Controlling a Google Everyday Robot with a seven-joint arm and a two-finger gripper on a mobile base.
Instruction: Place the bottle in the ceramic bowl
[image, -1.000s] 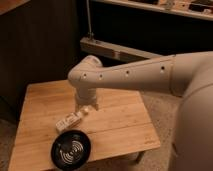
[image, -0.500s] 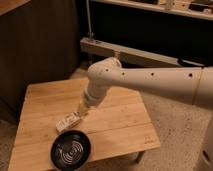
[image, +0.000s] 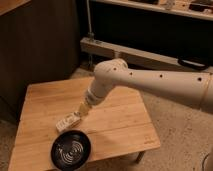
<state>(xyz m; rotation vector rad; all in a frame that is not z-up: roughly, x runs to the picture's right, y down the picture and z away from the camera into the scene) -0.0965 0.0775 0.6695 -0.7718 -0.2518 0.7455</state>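
The bottle (image: 65, 122) is small, slim and white and lies on its side on the wooden table (image: 120, 125), just above the bowl's rim. The ceramic bowl (image: 71, 149) is round, black and glossy with pale rings inside, near the table's front edge. My gripper (image: 80, 112) hangs at the end of the white arm (image: 150, 82), right at the bottle's right end, well above the table.
The small wooden table stands on a speckled floor (image: 175, 130). A dark wooden cabinet (image: 35, 45) is behind on the left. A low metal shelf rail (image: 130, 55) runs behind the table, with a black cable (image: 192, 64) on it.
The arm has swung so its elbow sits further right. The gripper has stayed above the bottle's right end. Bottle and bowl have not moved.
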